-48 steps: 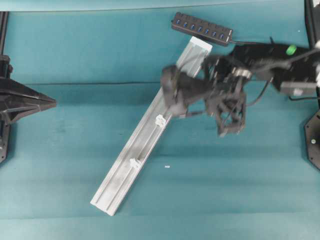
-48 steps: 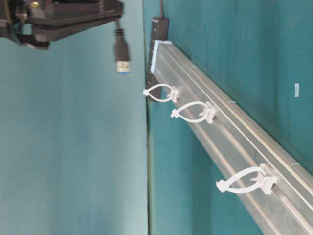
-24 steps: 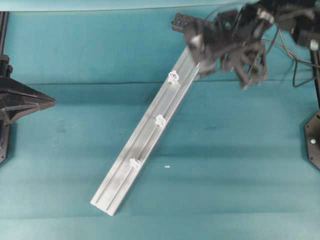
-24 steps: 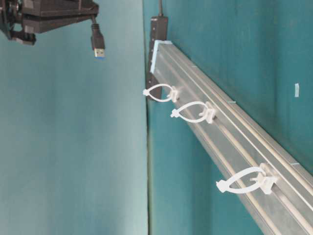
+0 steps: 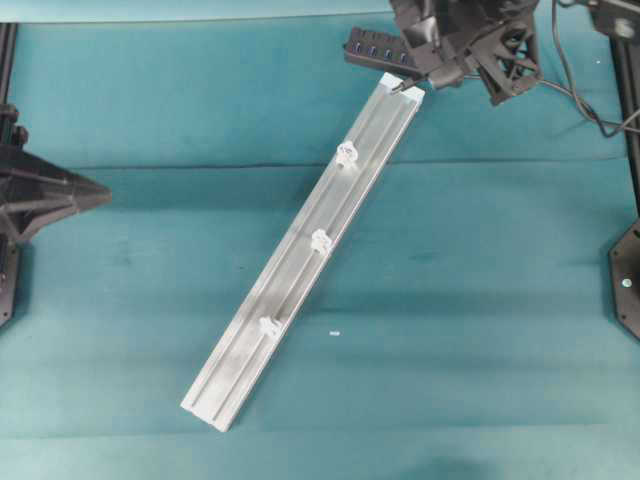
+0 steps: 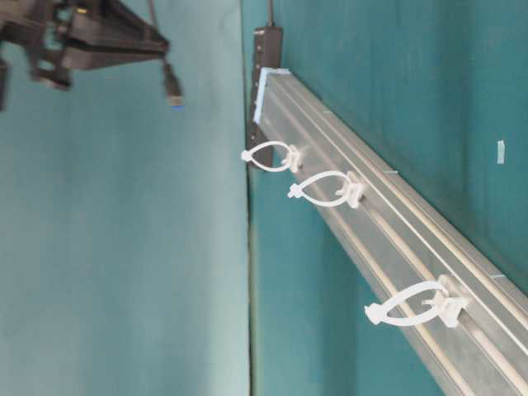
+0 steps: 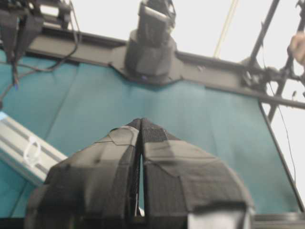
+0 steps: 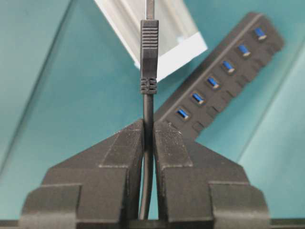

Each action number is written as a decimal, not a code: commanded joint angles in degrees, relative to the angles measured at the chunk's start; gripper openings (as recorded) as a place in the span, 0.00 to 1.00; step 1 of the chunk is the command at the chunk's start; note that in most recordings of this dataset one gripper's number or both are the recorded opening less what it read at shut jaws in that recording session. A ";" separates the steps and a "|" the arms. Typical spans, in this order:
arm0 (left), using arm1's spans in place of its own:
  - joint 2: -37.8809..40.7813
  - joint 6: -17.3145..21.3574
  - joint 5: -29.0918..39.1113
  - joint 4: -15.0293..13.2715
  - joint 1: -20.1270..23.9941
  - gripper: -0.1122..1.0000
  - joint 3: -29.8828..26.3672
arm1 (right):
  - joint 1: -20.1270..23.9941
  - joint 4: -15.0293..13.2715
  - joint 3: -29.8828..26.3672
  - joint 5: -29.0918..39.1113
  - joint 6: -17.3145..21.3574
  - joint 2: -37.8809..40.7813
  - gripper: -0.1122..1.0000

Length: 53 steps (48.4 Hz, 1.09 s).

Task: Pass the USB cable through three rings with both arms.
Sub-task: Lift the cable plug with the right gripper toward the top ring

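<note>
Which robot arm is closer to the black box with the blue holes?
Right. The right gripper, shut on the USB cable, hangs just beside the black hub at the rail's top end. The left gripper sits far off at the table's left edge.

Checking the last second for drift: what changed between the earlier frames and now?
The right hand, shut on the USB cable just behind its plug, swung from over the middle of the aluminium rail to the rail's far end by the USB hub, carrying the plug along. Nothing was grasped or released. Left hand shut and parked; rail, hub and the three rings unmoved, none threaded.
</note>
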 commanded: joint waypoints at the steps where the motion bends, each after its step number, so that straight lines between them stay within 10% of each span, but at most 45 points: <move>1: 1.41 -0.09 -1.41 0.18 0.62 0.09 -1.41 | -1.14 0.00 -0.18 -1.76 -2.99 1.67 0.18; 29: 10.81 0.00 -2.72 0.18 2.46 0.17 -4.31 | -2.02 0.26 -0.35 -10.63 -13.89 7.73 0.18; 46: 12.74 0.00 -2.29 0.18 3.96 0.74 -4.39 | 0.18 0.44 1.93 -14.85 -14.85 7.73 0.18; 53: 15.56 0.00 -2.55 0.09 4.75 0.78 -4.92 | 1.32 0.88 2.90 -15.64 -14.85 7.73 0.18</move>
